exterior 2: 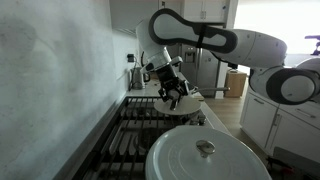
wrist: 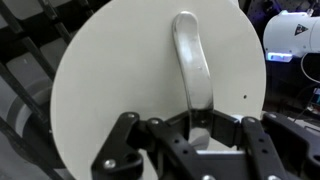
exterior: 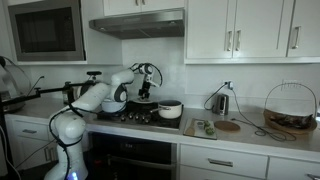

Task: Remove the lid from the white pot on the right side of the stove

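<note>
Clenched on one end of the handle (wrist: 190, 60), the end effector (wrist: 197, 130) holds the lid (wrist: 110, 90) above the tabletop (exterior: 250, 132), midway between its side edges beside the white pot (exterior: 170, 110), so the lid could tilt and slip.

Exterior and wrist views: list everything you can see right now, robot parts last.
black stove with grates: one, black, beneath both pots.
round white lid with arched handle: one, white, gripped by its handle, fills the wrist view.
round white pot: one, white, right side of the stove.
white pot with metal-knobbed lid: one, white, on the stove, nearest in an exterior view.
dark microwave: one, black, upper left.
wire basket: one, dark, counter's far end.
round wooden board: one, brown, on the counter.
white robot arm: one, white, over the stove.
black gripper: one, black, shut on the lid's handle.
</note>
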Controlling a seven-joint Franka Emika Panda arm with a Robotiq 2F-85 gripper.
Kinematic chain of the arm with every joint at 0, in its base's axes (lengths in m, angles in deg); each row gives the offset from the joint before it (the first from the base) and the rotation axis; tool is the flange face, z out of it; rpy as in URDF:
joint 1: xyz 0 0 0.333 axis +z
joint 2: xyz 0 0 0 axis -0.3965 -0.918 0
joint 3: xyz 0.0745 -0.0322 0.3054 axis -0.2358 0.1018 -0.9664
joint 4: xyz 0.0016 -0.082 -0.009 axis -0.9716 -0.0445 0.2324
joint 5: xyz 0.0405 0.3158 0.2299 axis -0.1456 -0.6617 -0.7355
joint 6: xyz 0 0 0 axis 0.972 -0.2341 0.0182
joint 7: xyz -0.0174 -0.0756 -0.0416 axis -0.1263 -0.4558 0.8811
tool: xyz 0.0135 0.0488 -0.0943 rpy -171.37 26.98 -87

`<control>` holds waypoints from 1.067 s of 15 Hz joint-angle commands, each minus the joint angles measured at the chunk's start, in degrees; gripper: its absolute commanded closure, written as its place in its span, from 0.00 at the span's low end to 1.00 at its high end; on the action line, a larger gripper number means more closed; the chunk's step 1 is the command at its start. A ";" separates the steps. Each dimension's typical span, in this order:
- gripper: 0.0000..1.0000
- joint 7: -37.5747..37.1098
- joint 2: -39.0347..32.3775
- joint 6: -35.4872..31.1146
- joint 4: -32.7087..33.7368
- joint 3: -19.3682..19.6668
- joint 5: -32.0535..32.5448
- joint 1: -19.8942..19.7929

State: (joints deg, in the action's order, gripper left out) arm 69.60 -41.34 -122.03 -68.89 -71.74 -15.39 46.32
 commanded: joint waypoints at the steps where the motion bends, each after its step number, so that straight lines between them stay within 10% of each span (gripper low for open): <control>1: 1.00 -0.21 0.14 0.56 1.60 -0.28 -1.25 -0.28; 16: 1.00 -2.65 -4.16 -1.66 1.93 -0.03 -1.86 -0.06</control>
State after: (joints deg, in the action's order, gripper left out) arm 68.78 -44.92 -123.12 -68.83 -71.74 -16.40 46.26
